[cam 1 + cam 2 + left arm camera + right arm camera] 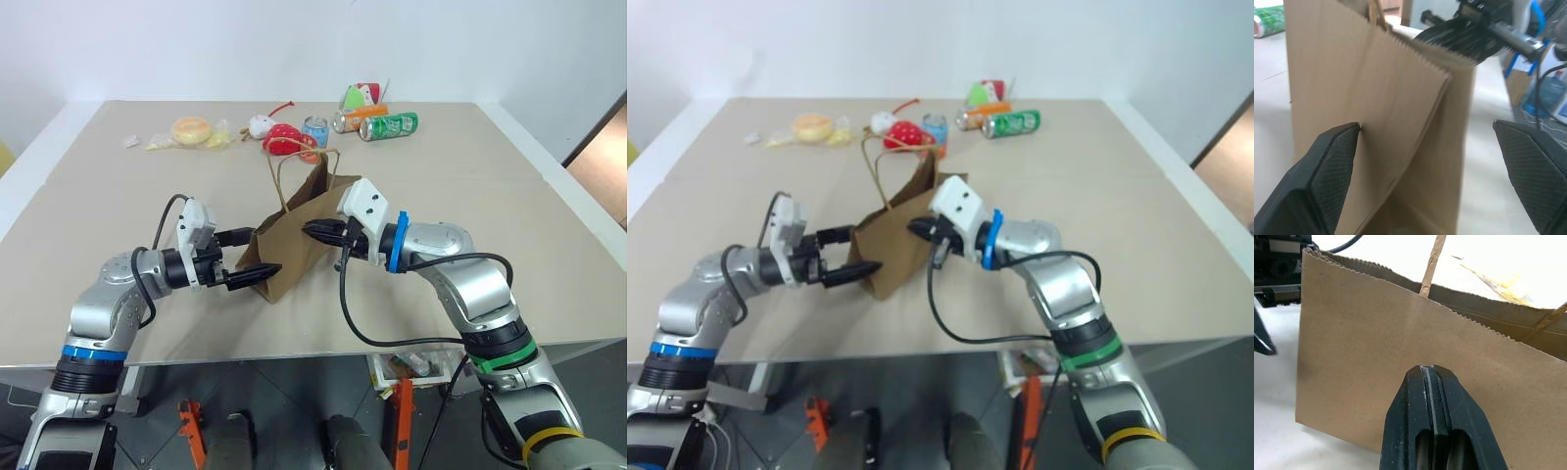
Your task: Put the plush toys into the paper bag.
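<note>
1. My left gripper [253, 255] sits at the near left of the table [78, 196], pointing level toward the right. Its two black fingers [1327, 161] are spread wide and hold nothing. One finger is at the paper bag's narrow left end, the other stands off in front of the bag's near face. I judge it is straddling that end so it can steady or spread the bag.

2. The paper bag [294, 240] stands upright in the middle of the table, between my two grippers. It is plain brown with a serrated top edge, and its thin loop handles [294, 166] rise above the mouth. The mouth looks only partly open, so it probably needs widening before anything goes in.

3. My right gripper [315, 231] reaches in from the near right, aimed left and slightly down. Its fingers [1432, 421] are pressed fully together, pinching nothing. The tip is at the bag's broad right side near the top edge; I cannot tell if it touches the paper. I judge the closed tip is a wedge for nudging that wall.

4. No toy looks to be in the bag yet. At the far edge, behind the bag, lies a small white plush [260, 124] beside a red plush [284, 140]. I cannot make out the kinds of the toys from here.

5. Right of them lie drink cans [387, 124], well apart from both grippers.
</note>
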Robot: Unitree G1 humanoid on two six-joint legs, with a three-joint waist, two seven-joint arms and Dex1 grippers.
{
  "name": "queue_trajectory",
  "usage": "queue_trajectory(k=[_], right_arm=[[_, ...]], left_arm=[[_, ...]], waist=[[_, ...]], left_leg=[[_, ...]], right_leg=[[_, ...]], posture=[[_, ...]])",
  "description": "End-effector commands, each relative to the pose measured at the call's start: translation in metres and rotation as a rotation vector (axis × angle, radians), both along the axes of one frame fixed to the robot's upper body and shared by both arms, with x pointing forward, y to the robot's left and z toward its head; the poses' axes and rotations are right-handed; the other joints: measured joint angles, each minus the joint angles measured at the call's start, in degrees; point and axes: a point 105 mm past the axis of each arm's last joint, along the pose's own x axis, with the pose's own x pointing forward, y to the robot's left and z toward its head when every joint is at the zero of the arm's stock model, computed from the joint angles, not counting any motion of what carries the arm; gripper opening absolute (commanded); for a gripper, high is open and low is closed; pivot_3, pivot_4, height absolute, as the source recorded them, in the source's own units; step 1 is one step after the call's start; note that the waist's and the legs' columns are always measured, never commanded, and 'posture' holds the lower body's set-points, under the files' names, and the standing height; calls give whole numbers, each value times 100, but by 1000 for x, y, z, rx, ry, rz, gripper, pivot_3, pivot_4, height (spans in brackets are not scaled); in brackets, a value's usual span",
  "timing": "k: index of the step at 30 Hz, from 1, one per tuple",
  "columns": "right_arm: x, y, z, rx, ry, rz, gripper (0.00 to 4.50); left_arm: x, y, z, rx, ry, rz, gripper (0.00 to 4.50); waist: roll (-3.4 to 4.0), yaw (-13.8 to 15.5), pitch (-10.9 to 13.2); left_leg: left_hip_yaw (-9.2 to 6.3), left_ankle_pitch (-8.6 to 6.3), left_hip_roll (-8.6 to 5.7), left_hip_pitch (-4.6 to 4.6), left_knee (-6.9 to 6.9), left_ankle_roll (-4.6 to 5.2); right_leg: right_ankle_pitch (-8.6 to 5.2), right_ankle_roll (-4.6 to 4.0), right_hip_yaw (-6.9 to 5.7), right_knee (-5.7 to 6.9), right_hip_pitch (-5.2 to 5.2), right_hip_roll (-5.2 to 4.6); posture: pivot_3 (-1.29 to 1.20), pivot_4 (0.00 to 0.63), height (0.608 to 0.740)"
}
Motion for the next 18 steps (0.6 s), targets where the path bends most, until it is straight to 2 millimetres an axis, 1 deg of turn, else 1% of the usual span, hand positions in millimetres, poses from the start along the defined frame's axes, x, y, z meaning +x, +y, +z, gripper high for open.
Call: queue_trajectory(k=[1,2,7,8,15,16,18], right_arm=[[-1,-5,13,7,-55,-5,0],[-1,-6,13,6,-56,-6,0],[-2,-7,13,4,-56,-11,0],[-2,-7,13,2,-57,-11,0],[-9,-14,12,-7,-50,-16,0],[-12,-16,12,-10,-42,-9,0],[-25,-22,16,14,5,29,0]], left_arm=[[-1,-2,9,-12,-27,-21,3310],[-3,-3,10,-18,-22,-31,2901],[-1,-5,17,-42,-31,-28,292],[-1,-5,18,-48,-32,-27,50],[3,-5,29,-61,-61,-7,50],[3,-4,32,-70,-65,-7,50],[2,-3,39,-98,-62,-19,50]], waist=[[0,-1,0],[0,-1,0],[0,-1,0],[0,-1,0],[0,0,0],[0,0,0],[0,9,0]], left_leg=[[0,0,0,0,0,0],[0,0,0,0,0,0],[0,0,1,0,0,0],[0,0,1,0,0,0],[0,0,1,0,0,0],[0,0,0,0,0,0],[-1,0,0,0,-1,0]], right_leg=[[0,0,0,0,0,0],[0,-1,0,0,0,1],[0,-2,0,0,0,0],[0,-1,0,0,0,0],[6,12,0,0,0,0],[9,17,0,0,1,0],[9,20,0,0,0,0]], posture=[[0,150,740],[0,150,740],[0,150,740],[0,150,740],[0,150,740],[0,150,740],[0,150,740]])
